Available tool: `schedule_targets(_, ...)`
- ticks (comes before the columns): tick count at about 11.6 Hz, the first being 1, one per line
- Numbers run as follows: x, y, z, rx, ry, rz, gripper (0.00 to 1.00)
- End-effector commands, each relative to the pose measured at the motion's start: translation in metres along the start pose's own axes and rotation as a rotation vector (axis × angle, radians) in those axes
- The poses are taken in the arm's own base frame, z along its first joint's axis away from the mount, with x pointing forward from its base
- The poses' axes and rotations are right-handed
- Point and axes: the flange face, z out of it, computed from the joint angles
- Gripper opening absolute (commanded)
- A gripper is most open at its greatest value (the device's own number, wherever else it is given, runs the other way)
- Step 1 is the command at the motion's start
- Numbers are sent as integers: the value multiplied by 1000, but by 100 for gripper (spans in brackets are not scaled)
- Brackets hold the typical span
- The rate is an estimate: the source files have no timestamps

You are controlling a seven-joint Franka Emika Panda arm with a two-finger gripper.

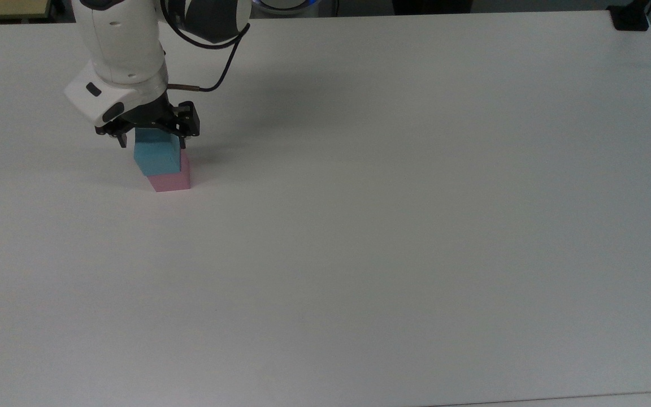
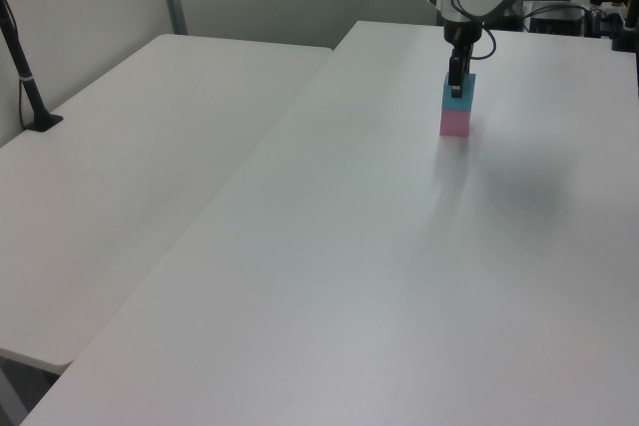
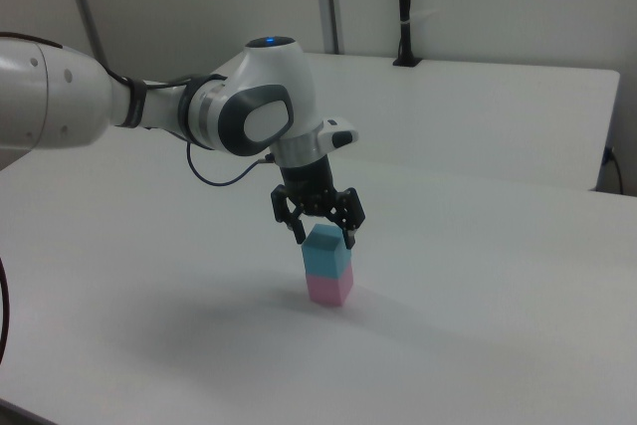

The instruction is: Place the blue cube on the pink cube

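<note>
With the blue cube already sitting on the pink cube near the top view's upper left of the white table, what's left is getting the gripper out without knocking the stack. Fingers are spread wide, one each side of the blue cube's top, apparently clear of its faces in the right view; nothing is gripped. Main risk, as I read it: the fingertips sit just below the blue cube's top edge, so any sideways or tilted motion during withdrawal could clip a corner and push it off. A straight vertical lift looks safest. Second risk: alignment isn't perfect. In the top view the blue cube looks offset toward the top view's left relative to the pink one, with pink showing on the right and front; some of that may be perspective, can't tell how much. In the left view the blue cube looks reasonably square over the pink cube. If the overhang is real, a light nudge or table shake could tip it. Both cubes look light and matte, so they would shift easily.
</note>
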Motion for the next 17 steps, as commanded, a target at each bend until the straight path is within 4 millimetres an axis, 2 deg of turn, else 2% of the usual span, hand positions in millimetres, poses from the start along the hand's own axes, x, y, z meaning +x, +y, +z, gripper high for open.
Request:
schedule_targets(1, 9, -5, -53, 20, 65, 152, 100)
schedule_targets(2, 17, -12, -89, 26, 70, 242, 100)
schedule_targets(3, 16, -17, -116, 40, 68, 251, 100)
schedule_targets(4, 19, -41, -134, 62, 53, 211, 100)
schedule_targets(7, 8, -126, -170, 125, -23, 142, 100)
schedule_targets(8, 0, -149, -182, 136, -46, 134, 100)
schedule_targets(9, -9, -162, -196, 148, -49, 121, 100)
schedule_targets(11, -26, -176, -220, 168, -55, 95, 100)
schedule_targets(13, -29, -180, -221, 169, -65, 84, 100)
schedule_targets(17, -34, -164, -229, 166, -48, 111, 100)
